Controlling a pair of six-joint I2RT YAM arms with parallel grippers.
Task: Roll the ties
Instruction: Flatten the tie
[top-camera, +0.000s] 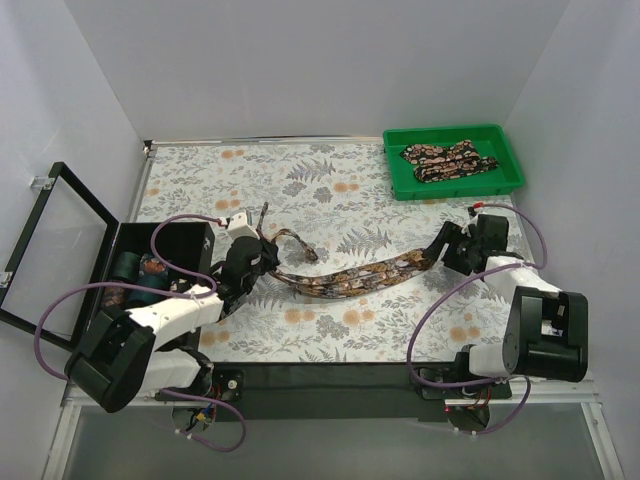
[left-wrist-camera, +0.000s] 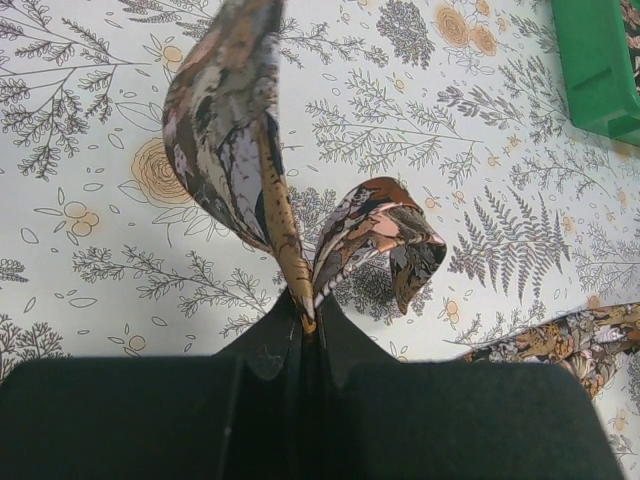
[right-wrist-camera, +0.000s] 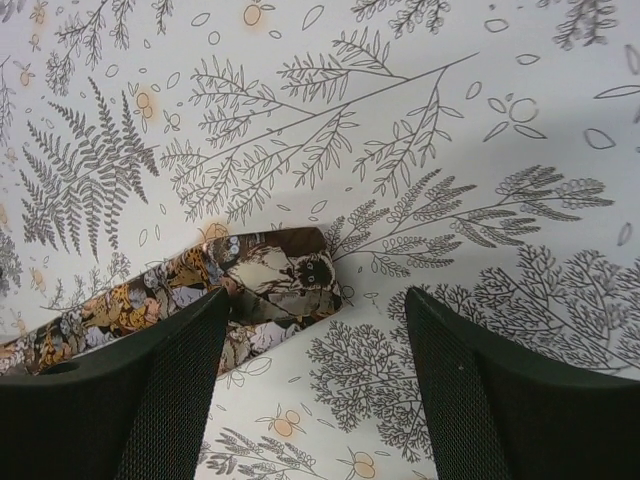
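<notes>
Pinching tie (left-wrist-camera: 230, 150), left gripper (left-wrist-camera: 305, 325); right gripper (right-wrist-camera: 315, 300) agape over end.

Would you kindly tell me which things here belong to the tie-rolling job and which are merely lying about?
Job: stretched tie, pinched by the left gripper; right gripper, open at its other end; spare ties.
Lying about: green tray holding them; black box with open lid; fern-print tablecloth.

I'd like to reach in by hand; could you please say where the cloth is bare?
Bare: the far tablecloth left of the green tray, and the near strip this side of the tie. Crowded: mid-table, between left gripper and right gripper.
</notes>
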